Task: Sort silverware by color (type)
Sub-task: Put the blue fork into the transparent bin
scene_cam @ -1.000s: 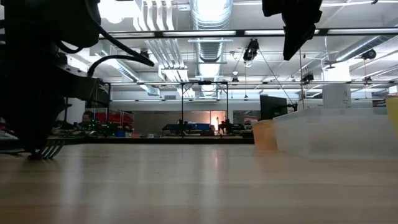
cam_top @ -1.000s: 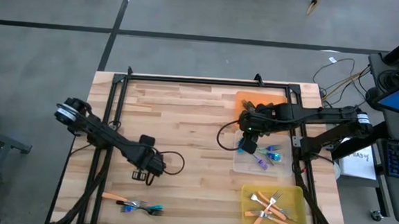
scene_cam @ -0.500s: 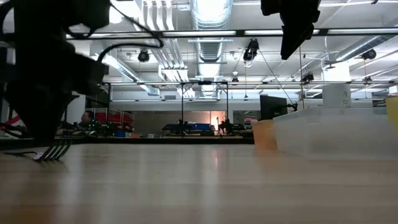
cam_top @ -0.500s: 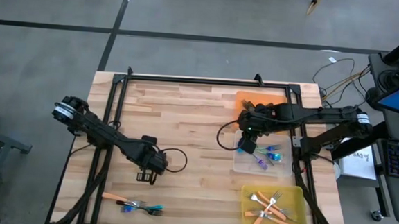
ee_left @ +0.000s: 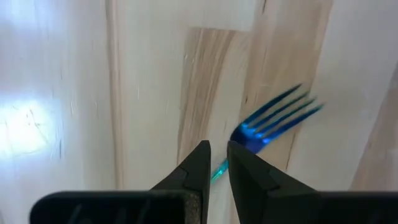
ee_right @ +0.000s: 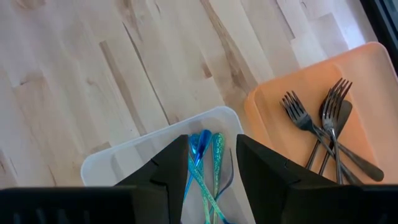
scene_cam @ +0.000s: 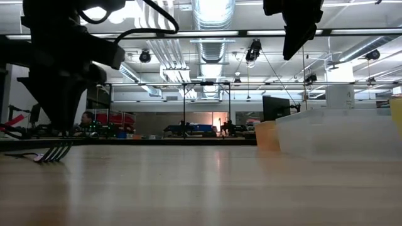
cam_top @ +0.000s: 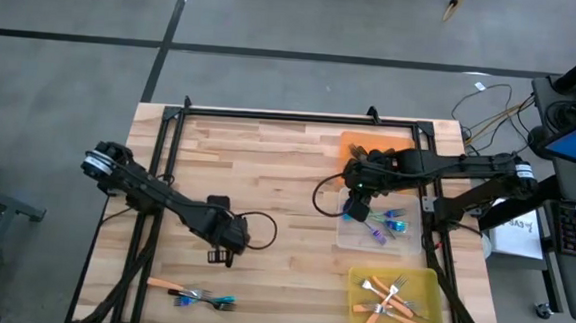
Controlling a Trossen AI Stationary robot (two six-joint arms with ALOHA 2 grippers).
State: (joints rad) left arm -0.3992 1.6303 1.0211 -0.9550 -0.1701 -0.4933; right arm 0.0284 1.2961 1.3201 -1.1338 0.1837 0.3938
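High view, right side of the frame: three trays sit in a column. The orange tray (cam_top: pixel 389 146) at the top is mostly hidden by the right arm; the right wrist view shows dark-handled forks (ee_right: pixel 323 130) lying in it. Below it, the clear tray (cam_top: pixel 349 235) holds blue-handled forks (cam_top: pixel 389 226), and the right gripper (cam_top: pixel 358 191) hangs above it with its claw partly open and nothing in it. The yellow tray (cam_top: pixel 361 281) at lower right holds orange-handled forks (cam_top: pixel 390 300). At lower left, a few loose forks (cam_top: pixel 192 294) lie on the table (cam_top: pixel 267 170). The left gripper (cam_top: pixel 224 254), lower centre, hangs above a blue fork (ee_left: pixel 273 118) on the table, claw narrow.
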